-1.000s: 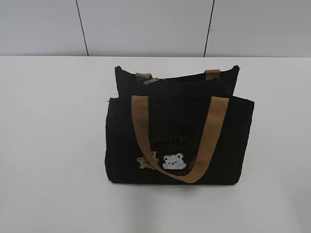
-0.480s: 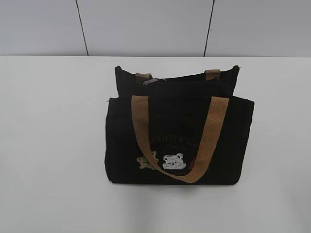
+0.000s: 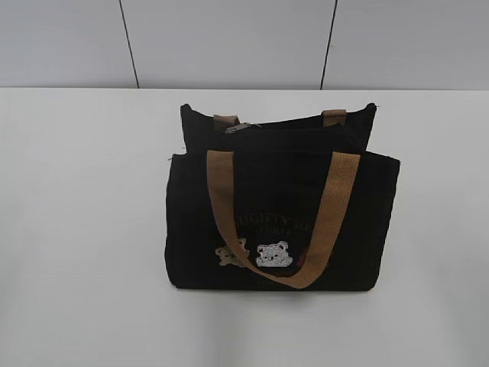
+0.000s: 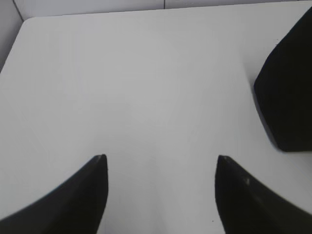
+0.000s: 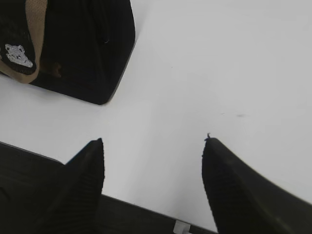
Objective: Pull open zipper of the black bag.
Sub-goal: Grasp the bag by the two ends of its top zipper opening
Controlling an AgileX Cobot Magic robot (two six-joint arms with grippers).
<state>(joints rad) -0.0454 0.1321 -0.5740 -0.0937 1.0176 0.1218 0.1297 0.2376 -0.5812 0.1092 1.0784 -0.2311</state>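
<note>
Hovering over bare worktop [image 4: 122, 87], the left hand [image 4: 161, 163] has its fingers spread apart with nothing between them; a corner of the black bag [image 4: 287, 102] sits off to its right, not touching. Right hand [image 5: 153, 144] likewise: fingers apart, empty, above the worktop near its front edge, with the bag's lower corner up-left of it and well clear. Neither hand shows in the exterior view.

Black bag [image 3: 283, 206] stands upright mid-worktop, front face toward the camera. Rectangular black fabric, two tan webbing handles: the front handle [image 3: 221, 199] droops down across the front in a U, the rear one shows only as two tan stubs at the top edge. Faint tan lettering across the front, unreadable. Below it two small bear patches side by side, beige [image 3: 230, 254] on the left, white [image 3: 273, 254] on the right.

Zipper [image 3: 298, 128] runs as a thin dark line along the top edge. Its small silver-grey pull tab [image 3: 241, 127] lies at the left end, beside the rear handle's left stub.
</note>
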